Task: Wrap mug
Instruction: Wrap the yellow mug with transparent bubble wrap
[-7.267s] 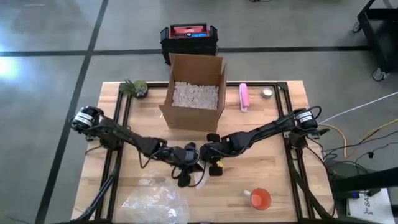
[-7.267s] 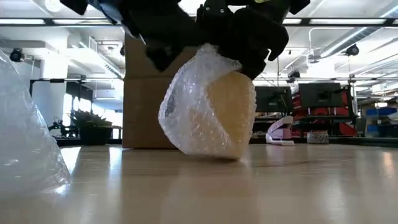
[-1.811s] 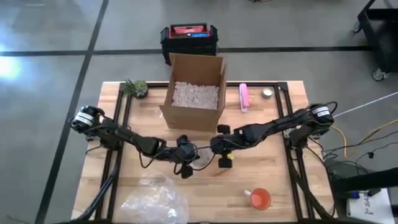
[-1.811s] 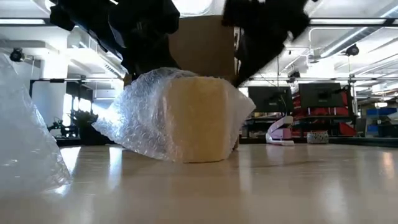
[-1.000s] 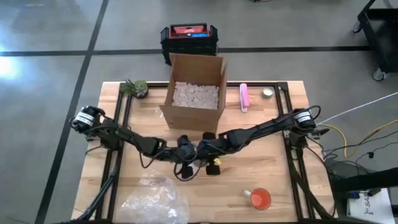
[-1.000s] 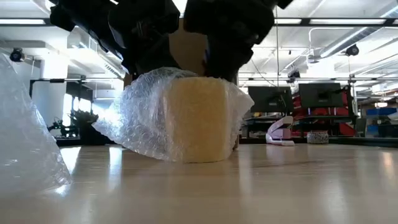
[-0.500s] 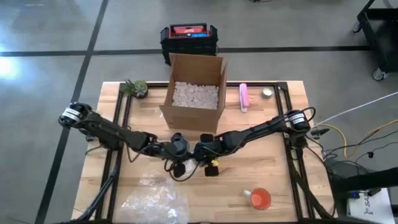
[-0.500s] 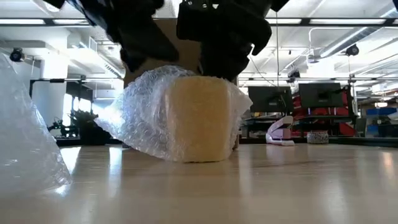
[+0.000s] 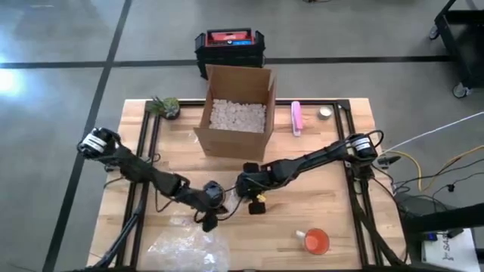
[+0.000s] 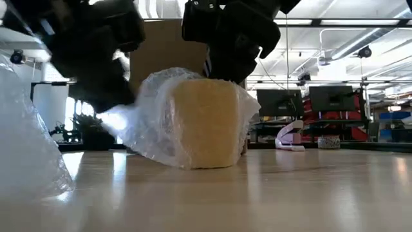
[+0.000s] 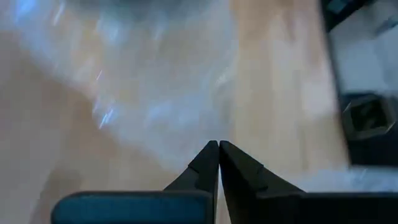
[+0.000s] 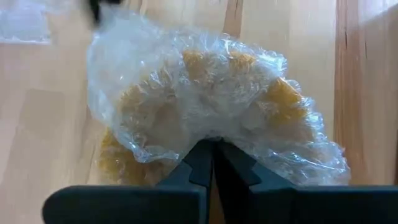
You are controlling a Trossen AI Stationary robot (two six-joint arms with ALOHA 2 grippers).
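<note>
The yellow mug (image 10: 205, 122) stands upright on the table, swathed in clear bubble wrap (image 10: 151, 116). In the right wrist view it shows as yellow patches under the wrap (image 12: 205, 99). My right gripper (image 12: 214, 144) comes down on the mug's top from above and is shut on the wrap. My left gripper (image 11: 218, 145) is shut and sits to the mug's near left (image 9: 214, 204). The wrap's loose side flap runs to its fingertips. In the high view both grippers hide most of the mug. My left gripper seems to pinch the tip of the wrap's side flap (image 11: 205, 134) between its shut fingers, though the view is smeared. The flap (image 10: 116, 121) stretches out from the mug toward the table's left, off the tabletop. My right gripper pinches the wrap's gathered edge (image 12: 214, 132) over the mug's top between its two fingers. The fingers (image 10: 222, 77) point down from above. The mug stands on the table beneath them.
An open cardboard box (image 9: 236, 113) of white packing filler stands behind the mug. A heap of spare bubble wrap (image 9: 189, 245) lies at the near left and an orange cup (image 9: 316, 241) at the near right. A small plant (image 9: 165, 106) and a pink object (image 9: 296, 118) are at the back.
My left gripper has drawn away from the mug's top toward the table's near left and sunk lower, with the wrap's left flap reaching out after it. My right gripper has come in over the mug's top and stayed there. The mug has kept its place.
</note>
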